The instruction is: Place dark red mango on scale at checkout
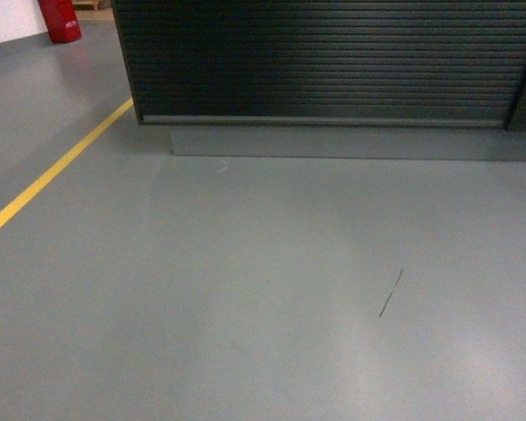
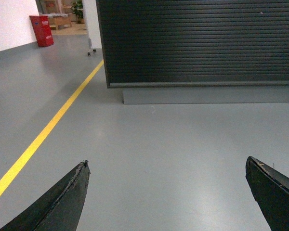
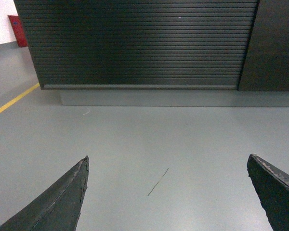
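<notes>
The checkout [image 1: 324,61] shows only as its ribbed black front panel, across the top of the head view; its panel also fills the top of the left wrist view [image 2: 202,43] and the right wrist view [image 3: 139,43]. The counter top, the scale and the dark red mango are out of view. My left gripper [image 2: 166,163] is open, its two black fingertips wide apart over bare grey floor. My right gripper [image 3: 167,159] is open too, with nothing between its fingers. Neither gripper appears in the head view.
A yellow floor line [image 1: 53,171] runs diagonally at the left. A red box [image 1: 60,19] stands by the far wall. A grey plinth [image 1: 351,142] runs under the counter. A dark scuff mark [image 1: 390,293] lies on the floor. A dark panel [image 3: 274,43] adjoins the counter's right end.
</notes>
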Robot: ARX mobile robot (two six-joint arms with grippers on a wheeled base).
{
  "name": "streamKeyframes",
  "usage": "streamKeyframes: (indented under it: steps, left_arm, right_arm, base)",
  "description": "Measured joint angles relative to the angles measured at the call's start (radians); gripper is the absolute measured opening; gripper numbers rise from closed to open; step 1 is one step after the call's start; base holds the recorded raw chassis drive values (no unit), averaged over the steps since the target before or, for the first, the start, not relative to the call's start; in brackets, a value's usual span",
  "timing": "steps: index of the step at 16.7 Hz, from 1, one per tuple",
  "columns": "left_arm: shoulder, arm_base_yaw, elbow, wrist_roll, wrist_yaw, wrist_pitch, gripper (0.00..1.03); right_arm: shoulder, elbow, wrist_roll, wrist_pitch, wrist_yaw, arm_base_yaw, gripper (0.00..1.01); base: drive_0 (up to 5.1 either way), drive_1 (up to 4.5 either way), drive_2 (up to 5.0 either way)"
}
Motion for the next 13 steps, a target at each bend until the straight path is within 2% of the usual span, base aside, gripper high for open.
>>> streamKeyframes:
  steps: [13]
  left_arm:
    - [0.000, 0.000, 0.000, 0.000, 0.001, -0.001, 0.98]
  right_arm:
    - [0.000, 0.000, 0.000, -0.004, 0.000, 0.000, 0.98]
  base:
    - [0.0, 4.34, -4.3]
